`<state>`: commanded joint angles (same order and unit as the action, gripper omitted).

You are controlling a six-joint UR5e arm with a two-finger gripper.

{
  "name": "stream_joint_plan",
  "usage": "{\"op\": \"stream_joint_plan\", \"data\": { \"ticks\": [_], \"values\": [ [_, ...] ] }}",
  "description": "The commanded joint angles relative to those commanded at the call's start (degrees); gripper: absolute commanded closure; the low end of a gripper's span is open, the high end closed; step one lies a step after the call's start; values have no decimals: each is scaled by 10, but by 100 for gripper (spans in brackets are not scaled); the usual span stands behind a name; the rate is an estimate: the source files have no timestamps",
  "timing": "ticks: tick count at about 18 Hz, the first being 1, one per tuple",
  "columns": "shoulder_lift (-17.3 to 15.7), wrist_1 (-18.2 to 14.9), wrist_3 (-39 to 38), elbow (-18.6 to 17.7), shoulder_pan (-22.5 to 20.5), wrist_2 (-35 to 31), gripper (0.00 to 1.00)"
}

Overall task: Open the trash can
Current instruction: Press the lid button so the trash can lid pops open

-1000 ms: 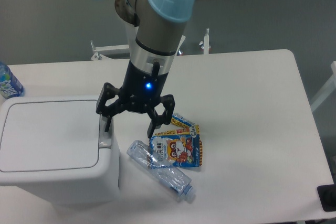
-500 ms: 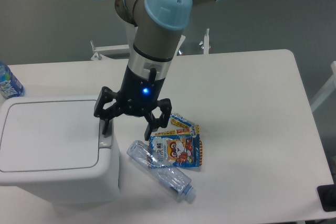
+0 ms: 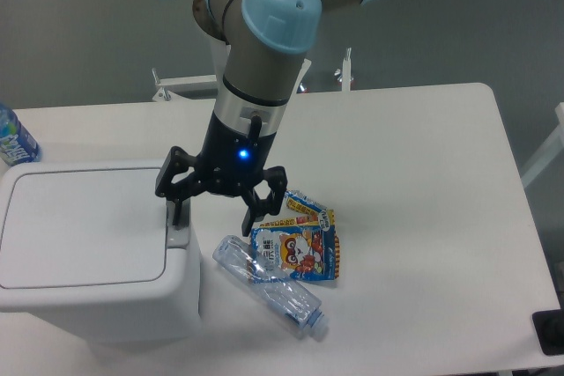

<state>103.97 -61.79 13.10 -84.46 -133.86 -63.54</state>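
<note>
The trash can [image 3: 88, 248] is a large white boxy bin at the table's front left, its flat lid down. A small grey push-button tab [image 3: 179, 237] sits on its right rim. My gripper [image 3: 214, 219] hangs open over the bin's right edge. Its left finger [image 3: 176, 209] points down right above the tab, and its right finger [image 3: 249, 219] stands off the bin over the table. Whether the left finger touches the tab cannot be told.
A crushed clear plastic bottle [image 3: 269, 286] lies just right of the bin. A blue snack packet [image 3: 298, 248] lies beside it under the right finger. A blue-labelled bottle [image 3: 13, 138] stands at the far left behind the bin.
The gripper has shifted slightly left and down, bringing its left finger closer over the grey tab. The lid has stayed down.
</note>
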Motion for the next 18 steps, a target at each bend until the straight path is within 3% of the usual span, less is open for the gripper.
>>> {"op": "stream_joint_plan", "data": {
  "ticks": [18],
  "values": [
    [2,10,-1,-3,0,1,0]
  ]
}}
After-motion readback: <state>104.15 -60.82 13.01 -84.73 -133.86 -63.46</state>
